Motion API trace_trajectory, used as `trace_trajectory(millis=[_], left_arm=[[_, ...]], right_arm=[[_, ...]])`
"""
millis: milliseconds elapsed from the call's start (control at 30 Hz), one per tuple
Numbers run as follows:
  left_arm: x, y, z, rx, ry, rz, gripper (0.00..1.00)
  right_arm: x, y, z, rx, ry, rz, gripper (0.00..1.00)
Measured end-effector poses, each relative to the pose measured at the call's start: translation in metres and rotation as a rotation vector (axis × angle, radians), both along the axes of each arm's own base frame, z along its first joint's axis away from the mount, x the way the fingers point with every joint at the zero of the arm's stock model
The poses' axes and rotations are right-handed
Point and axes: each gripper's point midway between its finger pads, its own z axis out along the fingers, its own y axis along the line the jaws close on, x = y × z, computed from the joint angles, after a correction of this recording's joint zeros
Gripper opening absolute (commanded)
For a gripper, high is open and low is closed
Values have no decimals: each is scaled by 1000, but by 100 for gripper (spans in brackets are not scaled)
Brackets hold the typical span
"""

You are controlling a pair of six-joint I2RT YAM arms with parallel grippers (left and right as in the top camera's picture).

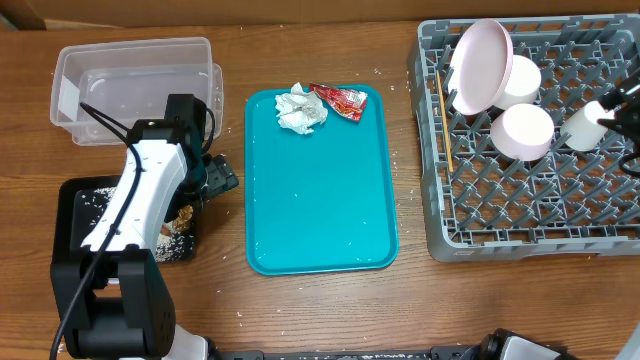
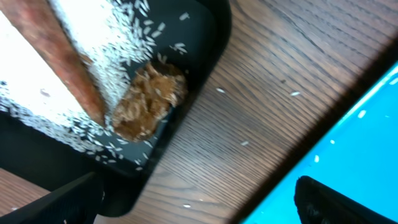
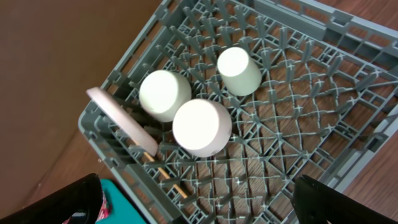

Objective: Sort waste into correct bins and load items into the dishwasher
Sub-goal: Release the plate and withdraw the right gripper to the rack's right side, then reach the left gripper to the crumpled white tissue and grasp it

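The crumpled napkin (image 1: 301, 108) and the red wrapper (image 1: 340, 100) lie at the far end of the teal tray (image 1: 320, 200). The black tray (image 1: 72, 205) holds rice (image 2: 118, 37), the sausage piece (image 2: 68, 62) and the crumbly bit (image 2: 149, 99). My left gripper (image 1: 215, 180) is open and empty between the black tray and the teal tray (image 2: 199, 205). The clear tub (image 1: 130, 85) looks empty. The grey rack (image 1: 530, 200) holds the plate (image 1: 480, 65), two bowls (image 1: 527, 130), the cup (image 1: 583, 125) and the stick (image 1: 441, 120). My right gripper (image 3: 199, 205) is open and empty above the rack.
Loose rice grains lie on the wood (image 2: 249, 112) between the black tray and the teal tray. In the right wrist view the plate (image 3: 121, 121) stands on edge at the rack's corner, with the bowls (image 3: 201, 126) and the cup (image 3: 239, 70) upside down beside it.
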Motion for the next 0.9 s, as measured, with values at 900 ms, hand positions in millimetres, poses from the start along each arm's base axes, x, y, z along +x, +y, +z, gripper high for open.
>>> trace_trajectory(millis=[900], left_arm=[[16, -41, 0, -235, -63, -31, 100]], right_arm=[[2, -5, -5, 7, 15, -12, 100]])
